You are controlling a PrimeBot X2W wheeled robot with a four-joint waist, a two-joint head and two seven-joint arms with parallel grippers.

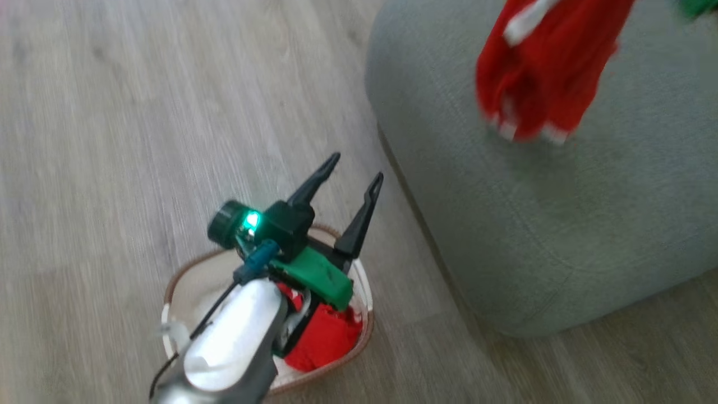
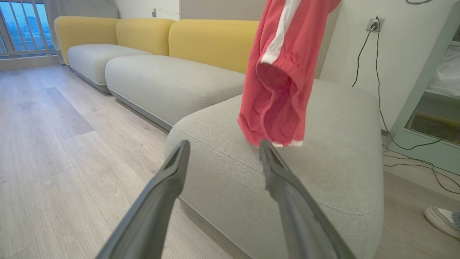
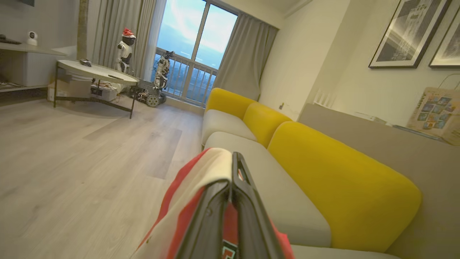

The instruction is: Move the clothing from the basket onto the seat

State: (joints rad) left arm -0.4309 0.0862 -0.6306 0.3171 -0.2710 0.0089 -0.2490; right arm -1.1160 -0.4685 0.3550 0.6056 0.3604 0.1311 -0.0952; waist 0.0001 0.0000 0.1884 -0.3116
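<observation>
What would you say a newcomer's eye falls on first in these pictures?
The red garment dangling over the grey seat, pinched in the shut right gripper. Next, the open left gripper above the basket, where more red clothing lies.

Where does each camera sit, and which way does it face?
Head view: on the head, looking down at basket and seat; open left gripper shows.
Left wrist view: looks along the open left gripper at the seat and hanging red garment.
Right wrist view: looks along the sofa toward the window; right gripper shut on garment.
Shared: head and left wrist views show garment above seat.
</observation>
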